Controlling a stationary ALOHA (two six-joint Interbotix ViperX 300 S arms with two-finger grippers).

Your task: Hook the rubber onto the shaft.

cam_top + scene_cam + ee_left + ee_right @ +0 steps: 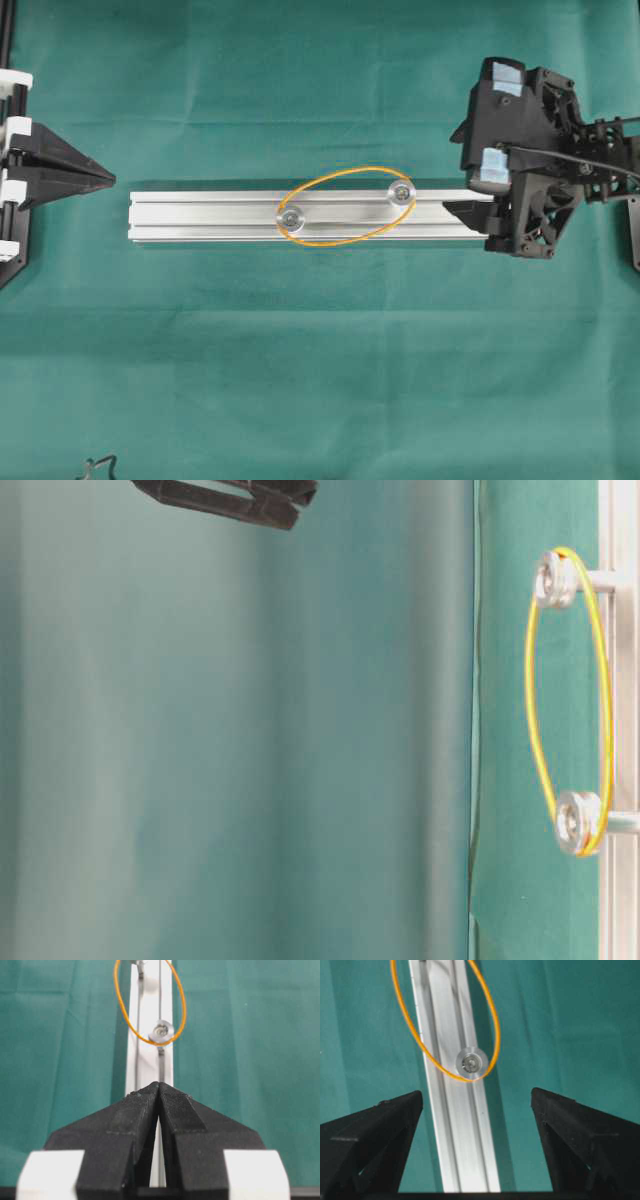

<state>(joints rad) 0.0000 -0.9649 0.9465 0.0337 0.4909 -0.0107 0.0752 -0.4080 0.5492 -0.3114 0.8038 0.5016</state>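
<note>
Right gripper spread, rubber ringing both shafts

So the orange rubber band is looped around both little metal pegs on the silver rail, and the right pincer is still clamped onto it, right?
Not quite. The rubber band does loop around both pegs on the rail, but the right pincer is open and holds nothing; the right wrist view shows it apart from the band.
</note>
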